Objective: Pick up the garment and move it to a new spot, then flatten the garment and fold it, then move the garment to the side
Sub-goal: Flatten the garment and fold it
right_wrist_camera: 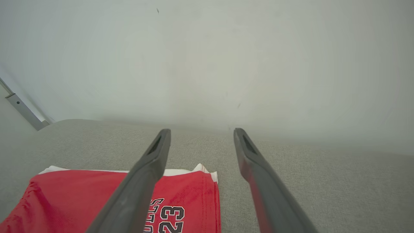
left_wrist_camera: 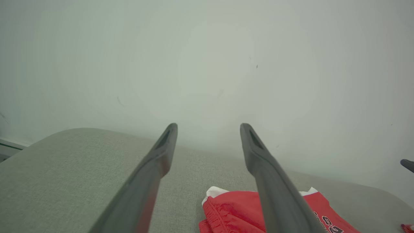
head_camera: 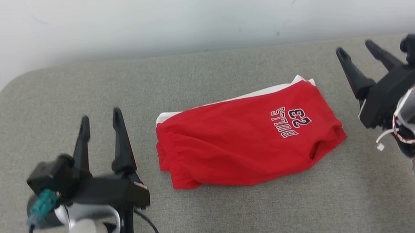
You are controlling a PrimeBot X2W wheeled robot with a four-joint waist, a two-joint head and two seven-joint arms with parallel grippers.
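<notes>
Two grippers are flanking the garment (head_camera: 246,144), neither one touching it. The left gripper (head_camera: 100,115) is sitting to its left, jaws parted by a moderate gap and holding nothing. The right gripper (head_camera: 355,47) is sitting to its right and a bit farther back, jaws parted about the same, also empty. How high either is hanging above the cloth cannot be told.

The garment, a pair of red shorts, is lying mid-way across the grey padded surface (head_camera: 225,223), already looking folded into a compact block. White trim (head_camera: 230,99) is peeking out along its far edge, and the print (head_camera: 292,121) is facing up near the right end. The near right corner is bulging slightly.

Judging by that, folding is looking done and the move to the side is what is remaining.

Risks from here:
- Pinching just the top layer means the fold is opening on lift.
- Grabbing one end only means the other end is drooping and the stack is sliding apart.
- Dragging instead of lifting means the fabric is catching on the textured surface and bunching.
- Going too far left or right means the shorts are ending up hanging over the rounded edge.
</notes>
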